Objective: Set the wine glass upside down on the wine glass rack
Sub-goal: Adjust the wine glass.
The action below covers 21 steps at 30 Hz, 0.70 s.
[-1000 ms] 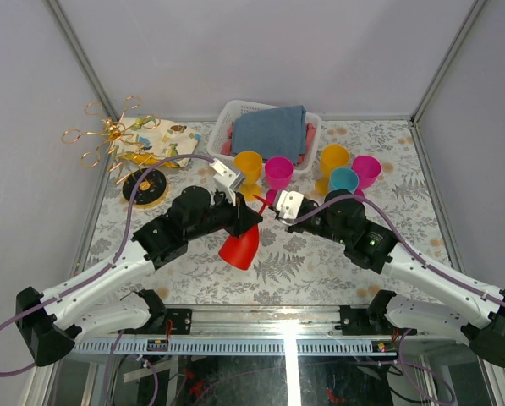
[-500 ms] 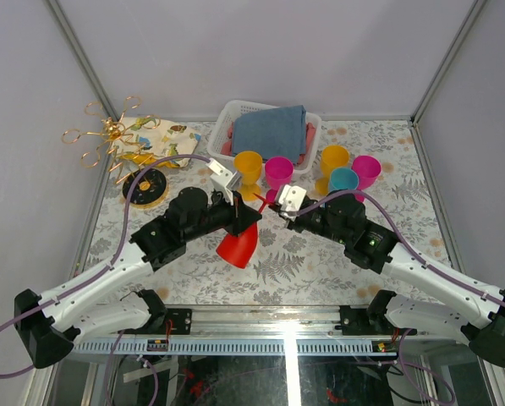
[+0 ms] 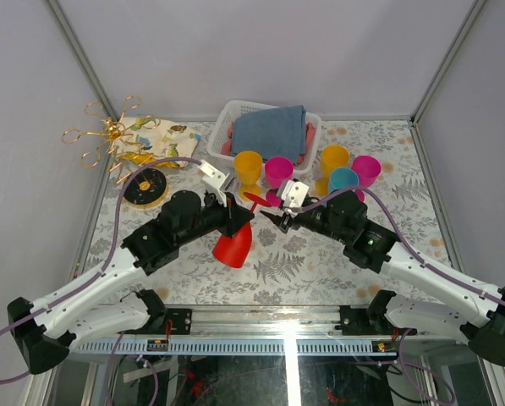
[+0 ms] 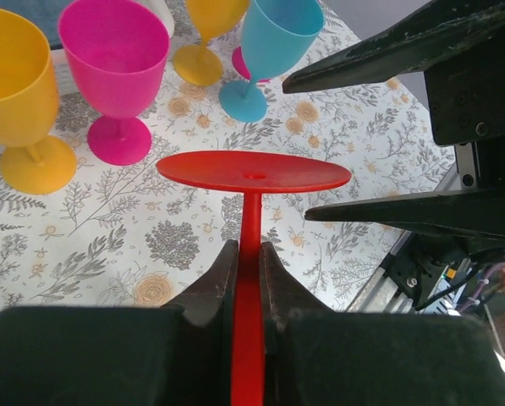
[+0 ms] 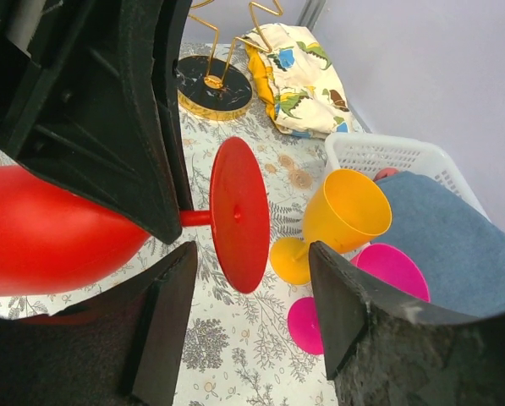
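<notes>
Top external view has the red wine glass (image 3: 233, 245) near the middle of the table, held on its side. My left gripper (image 3: 244, 210) is closed on its thin stem. The bowl points to 7 o'clock and the round foot to 1 o'clock. My right gripper (image 3: 271, 219) stands just at 3 o'clock from the foot, with its jaws apart and holding nothing.

The wine glass rack (image 3: 110, 131) is well apart from the glass, at 10 o'clock by the left wall, beside a flowered cloth (image 3: 157, 135). At 12 o'clock sits a white basket (image 3: 227, 112) with a blue cloth (image 3: 271, 131) in it. An orange glass (image 3: 248, 163) and a pink glass (image 3: 278, 170) stand upright before it. The marks on the rail (image 3: 286, 345) at 6 o'clock are too small to read.

Only the left wrist view shows my two fingers pressing the stem from both sides, and the right fingers lying one above and one below the rim of the foot. Only the right wrist view shows the foot face-on between my right fingers. I cannot tell whether they touch it. Behind it the dark gold-rimmed base of the rack is seen. The loop-ended arms show whole only from above.
</notes>
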Each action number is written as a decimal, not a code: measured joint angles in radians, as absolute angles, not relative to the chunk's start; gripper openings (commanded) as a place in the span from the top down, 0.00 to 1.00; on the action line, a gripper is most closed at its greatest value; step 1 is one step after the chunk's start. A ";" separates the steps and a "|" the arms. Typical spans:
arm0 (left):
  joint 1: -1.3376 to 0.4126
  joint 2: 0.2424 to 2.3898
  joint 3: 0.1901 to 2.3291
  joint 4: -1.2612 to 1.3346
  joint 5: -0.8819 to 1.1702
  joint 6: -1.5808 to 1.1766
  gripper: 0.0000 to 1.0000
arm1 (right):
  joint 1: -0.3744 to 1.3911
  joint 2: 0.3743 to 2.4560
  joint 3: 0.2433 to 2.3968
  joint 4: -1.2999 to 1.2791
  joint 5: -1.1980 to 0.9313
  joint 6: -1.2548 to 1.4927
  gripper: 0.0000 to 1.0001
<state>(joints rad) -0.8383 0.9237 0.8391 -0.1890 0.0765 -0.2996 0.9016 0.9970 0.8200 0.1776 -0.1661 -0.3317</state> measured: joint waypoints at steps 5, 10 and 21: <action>-0.836 0.872 0.839 -0.234 0.020 -0.280 1.00 | 0.902 0.989 0.820 0.178 -0.168 -0.323 0.34; -0.836 0.775 0.843 -0.324 -0.089 -0.246 1.00 | 0.902 0.952 0.809 0.179 -0.166 -0.314 0.34; -0.836 0.524 0.890 -0.478 -0.302 -0.183 1.00 | 0.902 0.961 0.760 0.190 -0.115 -0.217 0.33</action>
<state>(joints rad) -0.8356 0.5243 0.8902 -0.4778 -0.3023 -0.1825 0.9016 0.9607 0.7601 0.1898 -0.1146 -0.2173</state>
